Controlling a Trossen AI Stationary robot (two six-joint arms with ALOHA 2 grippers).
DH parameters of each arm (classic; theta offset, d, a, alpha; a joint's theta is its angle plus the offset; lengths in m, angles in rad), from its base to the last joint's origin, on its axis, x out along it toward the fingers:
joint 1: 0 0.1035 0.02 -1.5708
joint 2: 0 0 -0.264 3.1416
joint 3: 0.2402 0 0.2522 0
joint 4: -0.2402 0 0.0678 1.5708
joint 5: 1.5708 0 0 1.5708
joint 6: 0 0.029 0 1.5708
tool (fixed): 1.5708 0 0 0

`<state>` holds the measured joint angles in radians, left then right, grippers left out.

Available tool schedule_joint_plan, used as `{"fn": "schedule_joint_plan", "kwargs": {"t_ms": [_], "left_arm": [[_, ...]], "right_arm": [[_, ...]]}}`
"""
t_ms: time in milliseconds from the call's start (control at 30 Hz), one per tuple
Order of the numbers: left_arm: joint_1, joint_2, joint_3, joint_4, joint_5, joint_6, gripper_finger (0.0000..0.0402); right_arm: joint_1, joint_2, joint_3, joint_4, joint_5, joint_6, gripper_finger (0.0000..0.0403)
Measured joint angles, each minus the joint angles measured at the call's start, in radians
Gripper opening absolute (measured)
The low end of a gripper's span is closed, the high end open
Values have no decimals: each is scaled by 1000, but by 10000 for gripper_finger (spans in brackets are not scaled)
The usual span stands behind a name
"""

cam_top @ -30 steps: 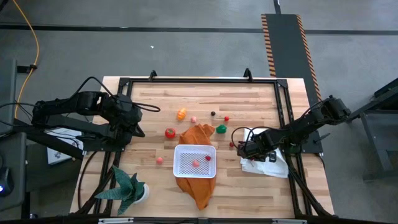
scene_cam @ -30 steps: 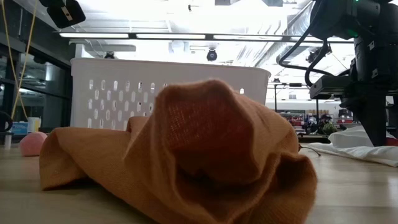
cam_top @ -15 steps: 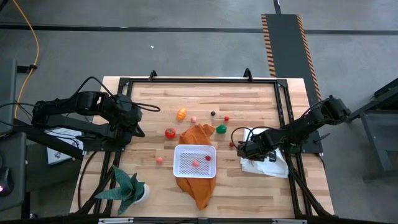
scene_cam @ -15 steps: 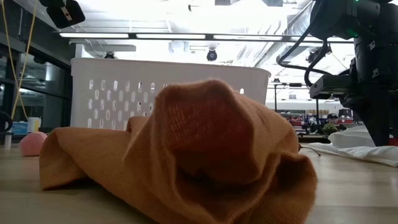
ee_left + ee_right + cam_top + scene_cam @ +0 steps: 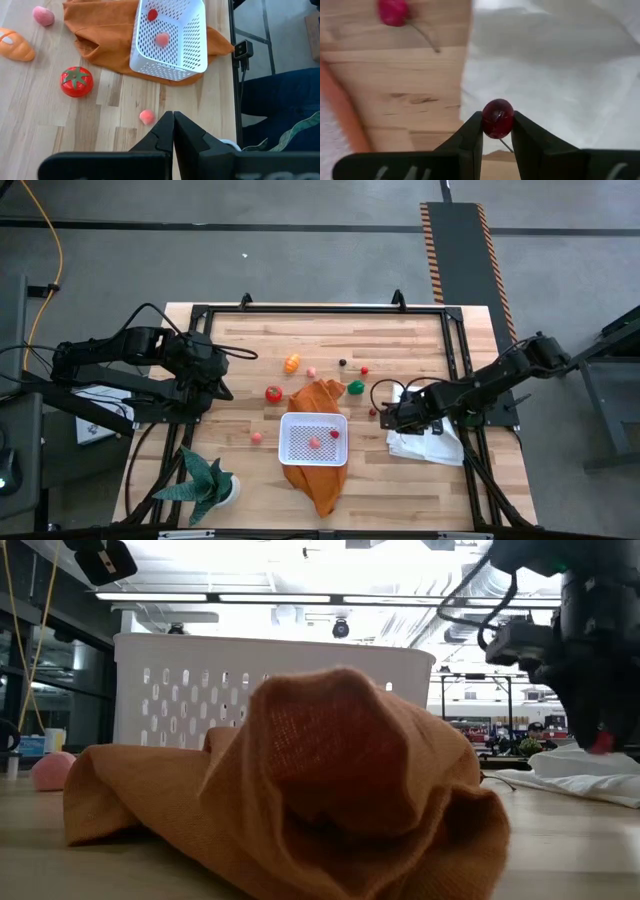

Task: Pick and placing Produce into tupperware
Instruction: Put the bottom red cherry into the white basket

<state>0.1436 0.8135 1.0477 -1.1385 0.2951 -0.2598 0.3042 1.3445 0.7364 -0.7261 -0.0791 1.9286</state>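
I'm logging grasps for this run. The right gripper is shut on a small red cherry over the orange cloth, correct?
Not quite. The right gripper is shut on the small red cherry, but over the white cloth, not the orange cloth. The right wrist view shows white fabric behind the cherry.

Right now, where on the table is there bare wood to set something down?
Bare wood: along the far edge beyond the orange toy, and the near right corner below the white cloth. Crowded: around the orange cloth and tupperware, with the right hand holding a cherry.
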Motion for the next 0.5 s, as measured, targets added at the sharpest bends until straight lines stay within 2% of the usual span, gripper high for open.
{"fn": "schedule_joint_plan", "kwargs": {"t_ms": [500], "left_arm": [[0,0,0,49,0,-27,1]], "right_arm": [[-64,-46,128,1,57,-250,69]]}}
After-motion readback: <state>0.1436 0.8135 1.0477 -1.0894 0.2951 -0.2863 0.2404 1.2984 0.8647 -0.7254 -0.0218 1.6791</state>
